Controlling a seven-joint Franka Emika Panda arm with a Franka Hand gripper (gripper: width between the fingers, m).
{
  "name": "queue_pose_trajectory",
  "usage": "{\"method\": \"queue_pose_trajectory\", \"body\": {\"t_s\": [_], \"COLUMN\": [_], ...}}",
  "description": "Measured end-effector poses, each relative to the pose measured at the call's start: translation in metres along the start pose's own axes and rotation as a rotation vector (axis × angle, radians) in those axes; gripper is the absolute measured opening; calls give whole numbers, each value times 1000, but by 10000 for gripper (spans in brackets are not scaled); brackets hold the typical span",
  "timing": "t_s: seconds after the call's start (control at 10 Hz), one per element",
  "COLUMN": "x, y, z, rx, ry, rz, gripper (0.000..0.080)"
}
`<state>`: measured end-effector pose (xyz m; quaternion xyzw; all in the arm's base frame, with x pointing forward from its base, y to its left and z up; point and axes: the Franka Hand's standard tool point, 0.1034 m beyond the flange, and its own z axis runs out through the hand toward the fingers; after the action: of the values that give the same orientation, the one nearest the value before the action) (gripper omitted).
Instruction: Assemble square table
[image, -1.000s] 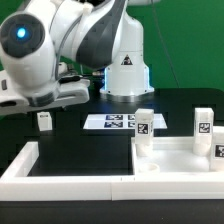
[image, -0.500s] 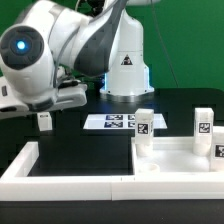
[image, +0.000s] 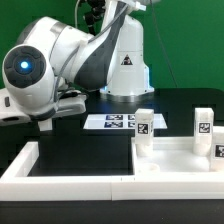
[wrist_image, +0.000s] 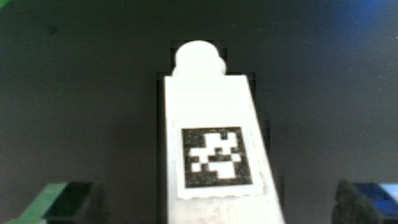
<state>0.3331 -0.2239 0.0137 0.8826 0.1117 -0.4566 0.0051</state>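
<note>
1. The arm's big white wrist housing with the glowing blue ring fills the exterior view's left, bent low over the black table (image: 80, 140).
2. The gripper (image: 45, 125) hangs under that housing, just above the table at the far left; in the exterior view its tips are mostly hidden by the housing.
3. From the wrist view the two fingertips (wrist_image: 63, 205) sit at opposite edges of the picture, spread wide, with nothing pinched between them.
4. Between them, lying flat on the dark table, is a loose white leg (wrist_image: 214, 140), long and narrow with a rounded peg at one end and a black-and-white tag on its upper face. The fingers stand clear of it on both sides.
5. The square panel (image: 185, 160) rests at the near right, tucked into the corner of the long white border wall (image: 60, 175).
6. Two more legs stand upright on the panel: one at its left corner (image: 143, 126), one toward the right (image: 202, 123). A further tag shows at the picture's right edge.
7. The marker board (image: 115, 121) lies flat beyond the panel, in front of the robot's base.
</note>
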Motion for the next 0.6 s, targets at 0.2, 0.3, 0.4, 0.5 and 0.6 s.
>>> {"method": "queue_pose_trajectory", "body": {"t_s": [0.2, 0.3, 0.4, 0.5, 0.6], "x": [0, 0, 0, 0, 0], "y": [0, 0, 0, 0, 0], "z": [0, 0, 0, 0, 0], "rx": [0, 0, 0, 0, 0], "ry": [0, 0, 0, 0, 0], "rz": [0, 0, 1, 1, 1], "gripper": [387, 387, 289, 289, 289]}}
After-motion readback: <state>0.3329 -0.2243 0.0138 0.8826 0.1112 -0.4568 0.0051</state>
